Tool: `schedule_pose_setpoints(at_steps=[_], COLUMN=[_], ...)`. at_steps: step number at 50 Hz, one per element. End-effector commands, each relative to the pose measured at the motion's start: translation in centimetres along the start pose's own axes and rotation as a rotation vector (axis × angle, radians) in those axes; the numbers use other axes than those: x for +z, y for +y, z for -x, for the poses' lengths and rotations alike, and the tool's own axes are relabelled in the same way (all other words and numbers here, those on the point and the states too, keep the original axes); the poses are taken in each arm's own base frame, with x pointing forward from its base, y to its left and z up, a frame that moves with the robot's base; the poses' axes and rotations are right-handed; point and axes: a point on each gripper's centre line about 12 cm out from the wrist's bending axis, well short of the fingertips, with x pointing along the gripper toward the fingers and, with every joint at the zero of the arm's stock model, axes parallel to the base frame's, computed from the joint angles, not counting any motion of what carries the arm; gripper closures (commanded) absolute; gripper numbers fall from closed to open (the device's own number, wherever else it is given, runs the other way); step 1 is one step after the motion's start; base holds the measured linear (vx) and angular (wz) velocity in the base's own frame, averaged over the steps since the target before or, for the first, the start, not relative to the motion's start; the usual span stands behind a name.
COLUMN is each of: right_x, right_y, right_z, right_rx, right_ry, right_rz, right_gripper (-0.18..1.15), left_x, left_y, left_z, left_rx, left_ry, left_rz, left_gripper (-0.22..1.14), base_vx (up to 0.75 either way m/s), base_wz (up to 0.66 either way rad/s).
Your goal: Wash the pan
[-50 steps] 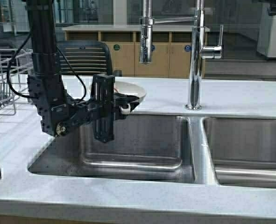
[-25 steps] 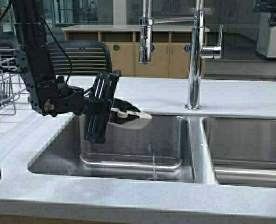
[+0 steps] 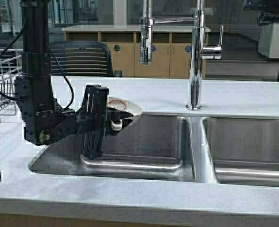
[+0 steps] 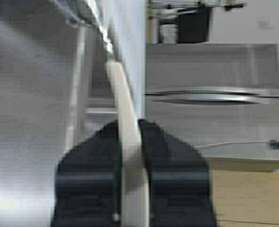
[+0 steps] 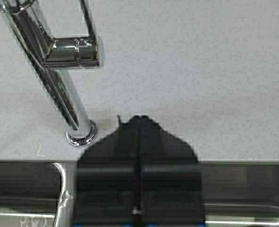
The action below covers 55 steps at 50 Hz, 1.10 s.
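Left gripper [image 3: 114,121] pinches the pan [image 3: 125,108] by its rim over the left basin's [image 3: 144,142] back edge — thin grip, you risk slippage; right gripper [image 5: 138,163] closed, empty

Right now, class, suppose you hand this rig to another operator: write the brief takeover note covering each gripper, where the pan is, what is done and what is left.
Left gripper: shut on the pan, clamping its rim, held over the back left of the left sink basin.
Right gripper: shut, empty, raised above the counter near the faucet.
Done: pan picked up and brought to the sink.
Left: no water is visibly running; the red mark inside the pan remains. Get the pan under the sprayer head, rinse, then set it down.
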Motion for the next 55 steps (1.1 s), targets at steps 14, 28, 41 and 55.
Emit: schedule_pose_setpoints(at_steps=[14, 28, 41, 55], right_x=[1.5, 1.7, 1.7, 2.0], right_y=[0.2, 0.2, 0.2, 0.2], right_z=[1.8, 1.8, 1.8, 1.8], right_rx=[0.007, 0.011, 0.012, 0.014], right_ry=[-0.063, -0.088, -0.096, -0.111], right_rz=[0.002, -0.004, -0.003, -0.009], right_gripper=[0.92, 0.92, 0.92, 0.92], left_x=[0.8, 3.5, 4.9, 6.7], left_y=[-2.0, -5.7, -10.1, -15.9], left_z=[0.0, -1.2, -1.3, 0.1], left_rx=[0.542, 0.918, 0.947, 0.964], left_ry=[0.180, 0.481, 0.499, 0.438], left_rz=[-0.430, -0.904, -1.051, -1.210], left_gripper=[0.89, 0.89, 0.89, 0.89], base_vx=[-0.01, -0.01, 0.00, 0.00], base_wz=[0.00, 0.01, 0.00, 0.00])
